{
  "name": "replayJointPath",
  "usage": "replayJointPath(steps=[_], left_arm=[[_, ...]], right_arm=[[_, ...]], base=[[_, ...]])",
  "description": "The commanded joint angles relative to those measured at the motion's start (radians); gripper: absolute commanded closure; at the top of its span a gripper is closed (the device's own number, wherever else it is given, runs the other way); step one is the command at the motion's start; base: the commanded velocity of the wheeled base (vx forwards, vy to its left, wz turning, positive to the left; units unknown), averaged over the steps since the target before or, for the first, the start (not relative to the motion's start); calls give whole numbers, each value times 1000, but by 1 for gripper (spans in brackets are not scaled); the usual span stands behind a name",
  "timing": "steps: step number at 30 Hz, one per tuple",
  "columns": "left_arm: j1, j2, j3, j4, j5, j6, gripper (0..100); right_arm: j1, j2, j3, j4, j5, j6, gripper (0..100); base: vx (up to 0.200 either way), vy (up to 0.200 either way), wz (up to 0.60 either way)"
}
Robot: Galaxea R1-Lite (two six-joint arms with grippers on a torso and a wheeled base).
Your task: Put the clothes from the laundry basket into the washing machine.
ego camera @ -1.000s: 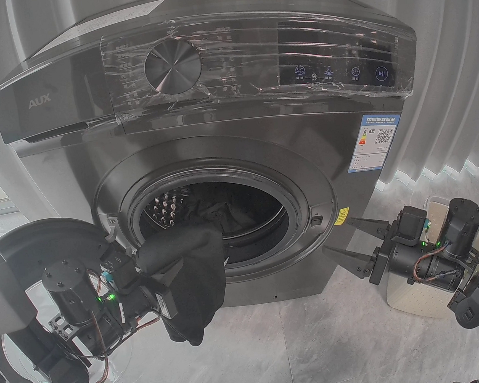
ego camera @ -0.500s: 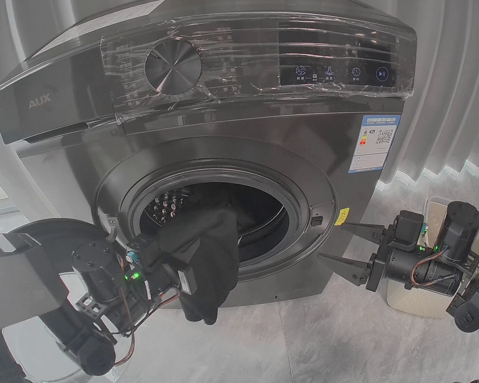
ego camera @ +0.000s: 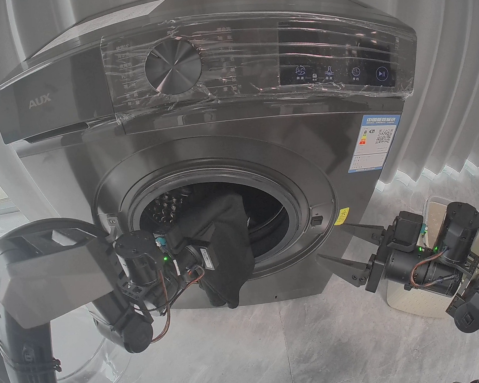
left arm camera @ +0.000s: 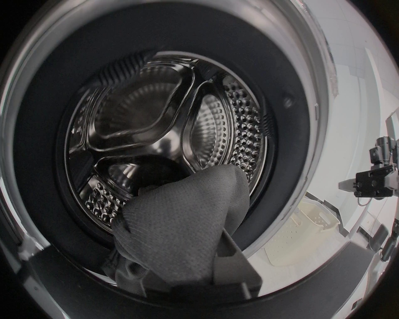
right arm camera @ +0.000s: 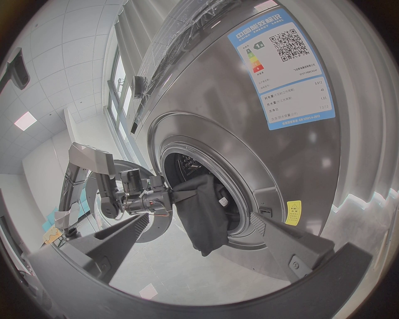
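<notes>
The grey front-loading washing machine [ego camera: 216,119] stands with its round opening [ego camera: 269,220] uncovered, and the steel drum [left arm camera: 166,116] shows inside. My left gripper [ego camera: 212,233] is at the mouth of the opening, shut on a dark garment [ego camera: 228,251]. The cloth drapes over its fingers and hangs below the door rim [right arm camera: 203,216]. In the left wrist view the garment [left arm camera: 183,220] bunches just in front of the drum. My right gripper [ego camera: 335,242] is open and holds nothing, low beside the machine's right front corner. Behind it, the cream laundry basket [ego camera: 415,298] sits on the floor.
The machine's round door [ego camera: 84,375] is swung open to the left, behind my left arm. White curtains [ego camera: 453,98] hang behind and to the right of the machine. Bare grey tiled floor [ego camera: 298,350] lies in front of it.
My left arm has carried the dark garment rightward and down, from in front of the door to the mouth of the opening. The right gripper has barely shifted.
</notes>
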Motion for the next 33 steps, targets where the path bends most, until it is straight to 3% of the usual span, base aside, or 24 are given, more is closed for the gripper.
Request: replayJointPath(steps=[1, 4, 10, 22, 33], left_arm=[[-13, 109, -91, 3, 16, -47, 100], [-21, 132, -156, 25, 19, -76, 100], [-27, 155, -355, 170, 51, -133, 100], [4, 262, -722, 316, 108, -136, 100], [21, 340, -845, 370, 110, -136, 100]], right_arm=[[1, 3, 1, 0, 1, 0, 0], [1, 3, 1, 0, 1, 1, 0], [1, 5, 1, 0, 1, 1, 0], [3, 5, 1, 0, 1, 1, 0], [3, 5, 6, 1, 1, 0, 0]], base=[[0, 0, 0], [0, 0, 0], [0, 0, 0], [0, 0, 0], [0, 0, 0]])
